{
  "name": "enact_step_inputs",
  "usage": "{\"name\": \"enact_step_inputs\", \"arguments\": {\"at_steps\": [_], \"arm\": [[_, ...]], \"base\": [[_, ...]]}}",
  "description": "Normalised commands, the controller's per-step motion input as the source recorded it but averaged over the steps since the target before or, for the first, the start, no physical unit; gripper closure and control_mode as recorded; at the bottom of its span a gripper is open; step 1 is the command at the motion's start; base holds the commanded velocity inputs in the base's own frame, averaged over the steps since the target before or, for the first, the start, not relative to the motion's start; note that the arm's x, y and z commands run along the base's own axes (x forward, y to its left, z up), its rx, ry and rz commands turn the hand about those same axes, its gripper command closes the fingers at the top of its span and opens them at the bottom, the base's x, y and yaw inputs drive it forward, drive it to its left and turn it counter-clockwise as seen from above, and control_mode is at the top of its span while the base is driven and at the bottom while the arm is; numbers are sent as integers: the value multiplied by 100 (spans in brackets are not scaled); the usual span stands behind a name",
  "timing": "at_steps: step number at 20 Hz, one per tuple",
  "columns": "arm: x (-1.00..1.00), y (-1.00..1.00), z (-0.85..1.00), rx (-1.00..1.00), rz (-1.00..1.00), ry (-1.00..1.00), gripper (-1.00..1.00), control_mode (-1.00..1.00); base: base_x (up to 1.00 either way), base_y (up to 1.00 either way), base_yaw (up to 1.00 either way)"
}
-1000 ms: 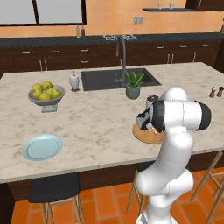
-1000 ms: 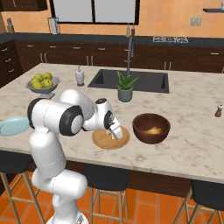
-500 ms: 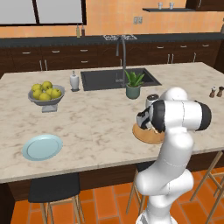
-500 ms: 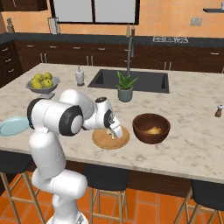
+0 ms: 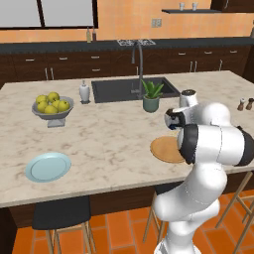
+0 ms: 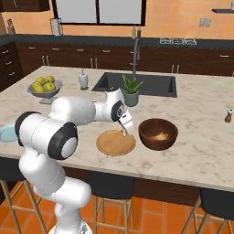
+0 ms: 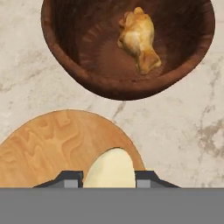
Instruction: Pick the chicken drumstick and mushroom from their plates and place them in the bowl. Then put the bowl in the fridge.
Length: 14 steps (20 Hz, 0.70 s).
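With the drumstick (image 7: 138, 38) already lying in the bowl (image 7: 100, 83), the gripper (image 7: 108, 176) has the mushroom (image 7: 110, 169) between its fingers over the wooden plate (image 7: 52, 144).

From where I stand, the second pick looks to be the step in hand: the pale cap sits snug between the two dark tips, so the jaws appear clamped on it, well clear above the plate. It has left the wood. The bowl stands just beside that plate on the marble counter (image 6: 201, 137), the blue plate (image 5: 48, 166) well off to the left, bare. The next move, I'd judge, calls for a carry over the rim, letting go above the drumstick; the fridge comes later.
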Motion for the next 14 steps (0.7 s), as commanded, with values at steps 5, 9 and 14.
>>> {"name": "enact_step_inputs", "arguments": {"at_steps": [5,9,14], "arm": [[-3,-73,95,3,-19,6,100,-100],[20,-77,-3,0,-7,14,100,-100],[29,-67,-47,3,-4,2,100,-100]], "base": [[0,0,0],[0,0,0],[0,0,0]]}}
